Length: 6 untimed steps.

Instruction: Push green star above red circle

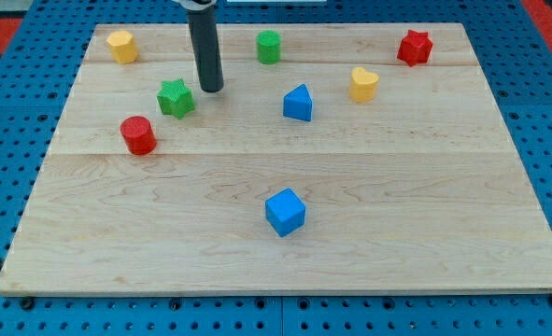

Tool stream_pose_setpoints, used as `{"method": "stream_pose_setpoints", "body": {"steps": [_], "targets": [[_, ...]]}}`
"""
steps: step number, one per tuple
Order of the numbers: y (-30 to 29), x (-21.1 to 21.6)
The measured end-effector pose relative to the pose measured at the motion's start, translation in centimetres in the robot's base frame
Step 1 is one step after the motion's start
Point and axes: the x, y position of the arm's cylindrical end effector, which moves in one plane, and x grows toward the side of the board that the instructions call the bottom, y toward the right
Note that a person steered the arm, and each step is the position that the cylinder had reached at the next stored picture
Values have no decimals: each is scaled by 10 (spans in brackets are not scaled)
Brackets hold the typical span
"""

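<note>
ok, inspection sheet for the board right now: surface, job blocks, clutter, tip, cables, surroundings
Surface: wooden board, flat, planks running across the view.
Job's things: green star lies up and to the view's right of the red circle, apart from it.
Clutter: yellow block, green cylinder, red star, yellow heart, blue triangle, blue cube.
Grippers: none fitted; my tip sits just to the view's right of the green star, contact unclear.
Cables: nothing seen.
Surroundings: blue pegboard around the board; red area at the view's top corners.
</note>
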Motion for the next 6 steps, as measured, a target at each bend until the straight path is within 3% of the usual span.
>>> {"method": "stream_pose_setpoints", "body": {"steps": [2,4,6], "targets": [[-64,18],[-5,31],[-52,59]]}}
